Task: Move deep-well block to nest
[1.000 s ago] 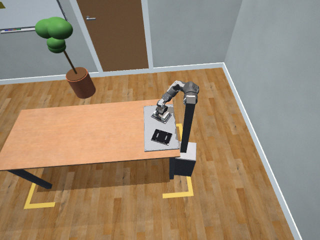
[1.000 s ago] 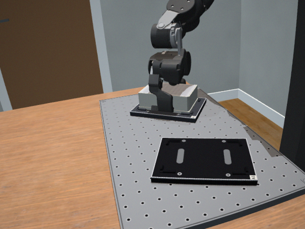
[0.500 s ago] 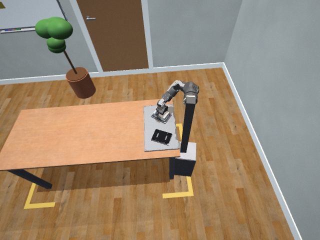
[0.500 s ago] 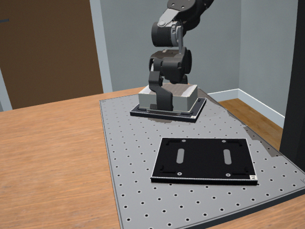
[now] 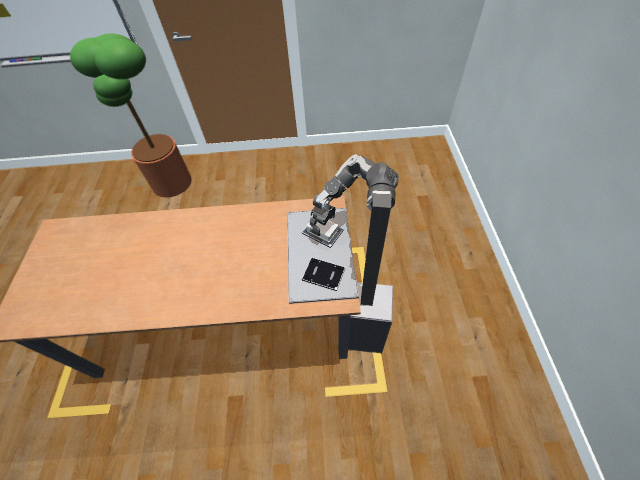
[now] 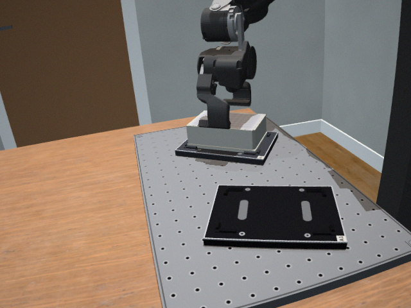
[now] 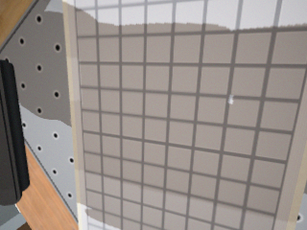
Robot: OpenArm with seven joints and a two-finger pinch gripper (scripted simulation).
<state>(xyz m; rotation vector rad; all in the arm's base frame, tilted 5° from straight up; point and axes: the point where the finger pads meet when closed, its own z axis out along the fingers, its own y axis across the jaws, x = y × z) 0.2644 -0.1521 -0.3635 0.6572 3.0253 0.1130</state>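
Observation:
The white 96-well deep-well block (image 6: 228,137) (image 5: 331,231) sits in the far black plate nest (image 6: 225,156), and it looks flat between the locators. Its grid of square wells fills the wrist view (image 7: 192,134). A small white label marks the near right corner of that nest; I cannot make out the block's cut-off corner. My gripper (image 6: 228,114) (image 5: 316,222) is open, just above the block's top, its fingers spread to both sides. One dark finger (image 7: 11,139) shows at the left edge of the wrist view. The near plate nest (image 6: 275,212) (image 5: 323,272) is empty, with A1 marked at its near right corner.
Both nests lie on a grey perforated base plate (image 6: 172,199) (image 5: 299,253) (image 7: 48,96) at the right end of a wooden table (image 6: 66,199) (image 5: 155,258). The arm's black column (image 6: 395,132) (image 5: 374,253) stands at the table's right edge. A potted plant and a door stand far behind.

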